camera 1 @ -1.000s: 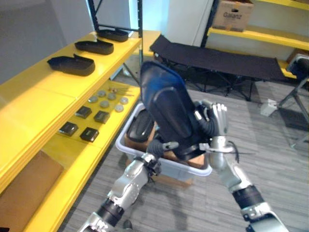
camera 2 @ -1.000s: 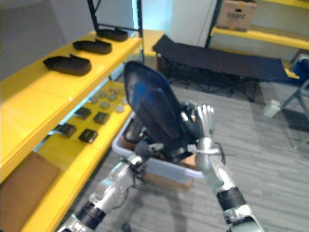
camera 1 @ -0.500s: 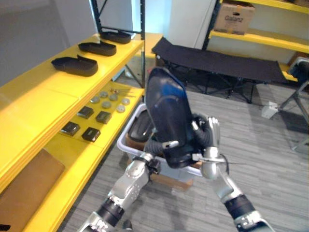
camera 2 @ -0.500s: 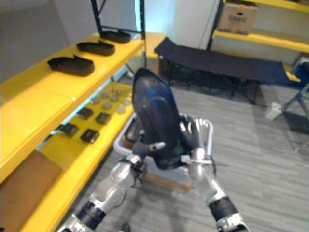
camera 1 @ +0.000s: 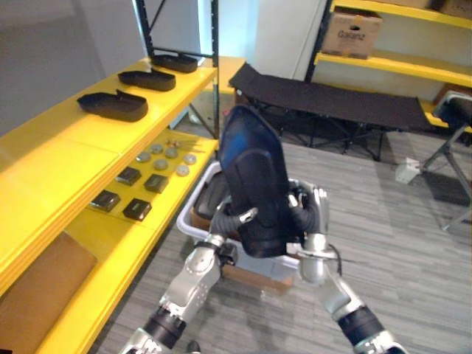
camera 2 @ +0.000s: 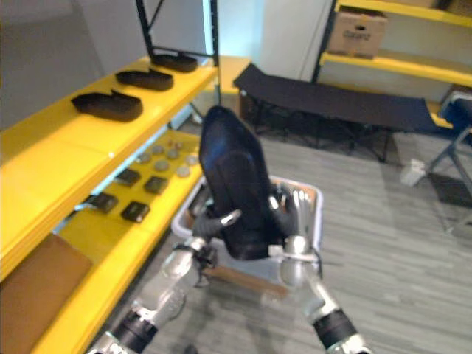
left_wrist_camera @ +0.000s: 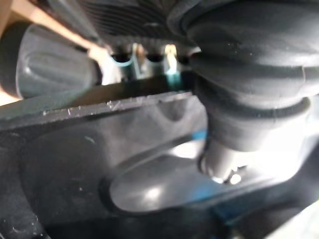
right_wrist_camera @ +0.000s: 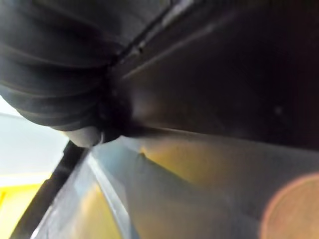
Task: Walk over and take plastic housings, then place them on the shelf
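Note:
A large black plastic housing (camera 1: 254,184) stands upright between my two hands, above a white bin (camera 1: 190,221). My left hand (camera 1: 234,220) grips its lower left edge, with one black finger (camera 1: 248,215) curled over the front face. My right hand (camera 1: 314,212) clasps the lower right edge, its fingers behind the rim. In the left wrist view the housing's glossy surface (left_wrist_camera: 99,174) lies right against the hand. Another black housing (camera 1: 214,198) lies in the bin. On the top tier of the yellow shelf (camera 1: 66,155) at the left lie three more housings (camera 1: 113,105), (camera 1: 146,77), (camera 1: 174,62).
The shelf's lower tier holds small black blocks (camera 1: 137,209) and grey discs (camera 1: 161,156), and a brown cardboard sheet (camera 1: 37,291). The bin rests on a cardboard box (camera 1: 254,274). Behind stand a black folding cot (camera 1: 332,103) and a yellow rack with a box (camera 1: 351,33).
The left hand's fingers have curled onto the housing. The housing has come from a lean to nearly upright, and both hands sit closer together. The camera has shifted a little.

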